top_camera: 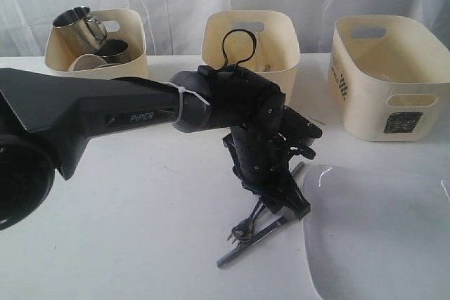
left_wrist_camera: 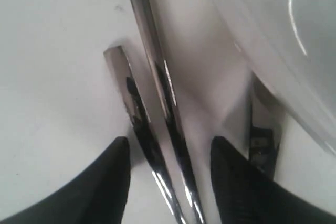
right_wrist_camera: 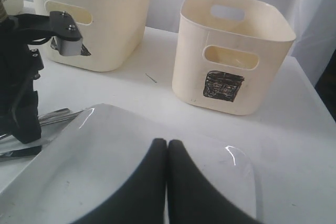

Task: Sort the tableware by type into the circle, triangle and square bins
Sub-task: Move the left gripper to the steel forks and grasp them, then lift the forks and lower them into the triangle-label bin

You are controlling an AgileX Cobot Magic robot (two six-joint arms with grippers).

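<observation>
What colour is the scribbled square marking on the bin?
Black scribble on a cream bin; clearest in the right wrist view.

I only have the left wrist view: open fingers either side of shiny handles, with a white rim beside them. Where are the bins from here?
Observer: In the exterior view, the left gripper is down at the cutlery, right in front of the middle bin of three standing in a row.
Operator: What's already sorted?
Observer: The left bin holds a steel mug, more steel ware and a small white bowl.
Operator: And the other arm?
Observer: The right gripper is shut and hangs above the white plate.
Operator: Which bin is nearest that plate?
Observer: The square-marked bin, just beyond it.
</observation>
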